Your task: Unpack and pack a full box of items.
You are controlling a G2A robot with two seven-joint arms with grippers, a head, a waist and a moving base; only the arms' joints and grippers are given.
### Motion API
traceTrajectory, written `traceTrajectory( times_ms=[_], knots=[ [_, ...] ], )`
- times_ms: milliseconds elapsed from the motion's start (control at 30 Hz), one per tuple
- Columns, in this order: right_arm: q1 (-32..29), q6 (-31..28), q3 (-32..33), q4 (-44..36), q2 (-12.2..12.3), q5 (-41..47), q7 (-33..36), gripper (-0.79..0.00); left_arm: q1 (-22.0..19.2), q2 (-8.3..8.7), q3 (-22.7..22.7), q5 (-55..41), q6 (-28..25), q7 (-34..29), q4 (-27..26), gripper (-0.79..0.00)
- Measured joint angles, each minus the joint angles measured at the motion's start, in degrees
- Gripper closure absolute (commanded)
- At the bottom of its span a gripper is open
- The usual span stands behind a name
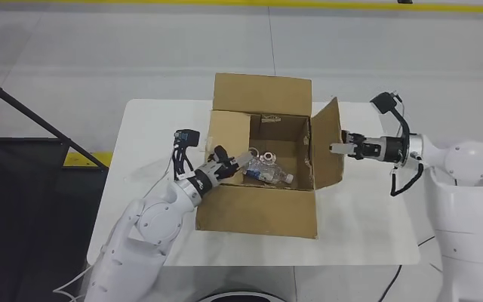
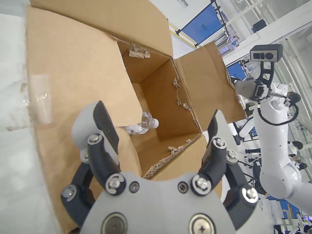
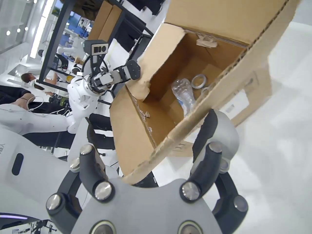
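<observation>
Left tool (image 2: 158,112) is over one box flap and right tool (image 3: 151,133) straddles another, both wide open, gripping nothing. Pulling unevenly could tear the cardboard.

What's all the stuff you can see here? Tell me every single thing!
cardboard box: one, brown, flaps open, in the middle of the table.
plastic bottle: one, clear, lying on its side on the box floor.
rings: two, pale grey, on the box floor beside the bottle; I cannot tell what they are.
table: one, white, under the box.
left gripper: one, grey and black, open, at the box flap on its side.
right gripper: one, grey and black, open, with the edge of the opposite flap between its fingers.
</observation>
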Motion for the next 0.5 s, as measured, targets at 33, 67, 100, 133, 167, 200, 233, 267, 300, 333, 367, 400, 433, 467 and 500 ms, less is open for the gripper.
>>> traceTrajectory(
  times_ms=[33,67,100,133,167,200,233,267,300,333,367,400,433,467,500],
  knots=[
    [0.3,0.7,-1.2,-0.7,-0.1,-0.5,-0.7,-0.785,0.1,0.00,-0.1,-0.5,-0.1,0.2,-0.2,-0.785],
    [0.5,1.3,-2.5,-1.5,-0.3,-1.0,-1.5,-0.785,0.2,-0.02,-0.3,-1.3,-0.2,0.4,-0.6,-0.785],
    [0.9,1.9,-4.3,-2.6,-0.5,-1.7,-2.6,-0.785,0.4,-0.02,-0.8,-2.6,-0.3,0.5,-1.2,-0.785],
    [1.1,2.3,-5.5,-3.2,-0.7,-2.2,-3.4,-0.785,0.6,0.00,-1.2,-3.3,-0.4,0.7,-1.8,-0.785],
    [1.4,2.5,-6.7,-3.8,-0.8,-2.7,-4.1,-0.785,0.8,0.03,-1.8,-4.1,-0.4,0.9,-2.4,-0.785],
    [1.8,2.8,-8.2,-4.4,-1.0,-3.8,-4.9,-0.785,1.1,0.07,-2.8,-5.4,-0.5,1.2,-3.3,-0.785],
    [2.1,3.1,-9.3,-4.7,-1.1,-4.9,-5.5,-0.785,1.4,0.12,-3.7,-6.5,-0.5,1.4,-3.9,-0.785],
    [2.4,3.5,-10.3,-5.0,-1.2,-6.1,-6.3,-0.785,1.7,0.17,-4.7,-7.7,-0.6,1.6,-4.5,-0.785],
    [2.7,4.2,-11.7,-5.2,-1.3,-7.8,-7.4,-0.785,2.2,0.26,-6.4,-9.4,-0.8,1.9,-5.3,-0.785],
    [3.0,4.7,-12.7,-5.4,-1.5,-9.2,-8.2,-0.785,2.7,0.33,-7.7,-10.7,-1.0,2.3,-5.8,-0.785],
    [3.3,5.2,-13.6,-5.5,-1.6,-10.4,-8.9,-0.785,3.3,0.42,-9.2,-12.0,-1.3,2.5,-6.2,-0.785],
    [3.6,5.7,-14.8,-5.6,-1.7,-11.9,-9.8,-0.785,4.1,0.55,-11.1,-13.9,-1.7,2.4,-6.6,-0.785],
    [3.9,6.0,-15.5,-5.6,-1.8,-12.8,-10.5,-0.785,4.8,0.66,-12.6,-15.4,-2.0,2.0,-6.8,-0.785],
    [4.1,6.3,-16.2,-5.6,-1.9,-13.7,-11.1,-0.785,5.5,0.77,-14.1,-16.9,-2.3,1.5,-6.9,-0.785],
    [4.3,6.7,-17.0,-5.6,-2.0,-14.9,-11.9,-0.785,6.4,0.95,-16.1,-18.8,-2.9,0.4,-7.0,-0.785]
  ],
)
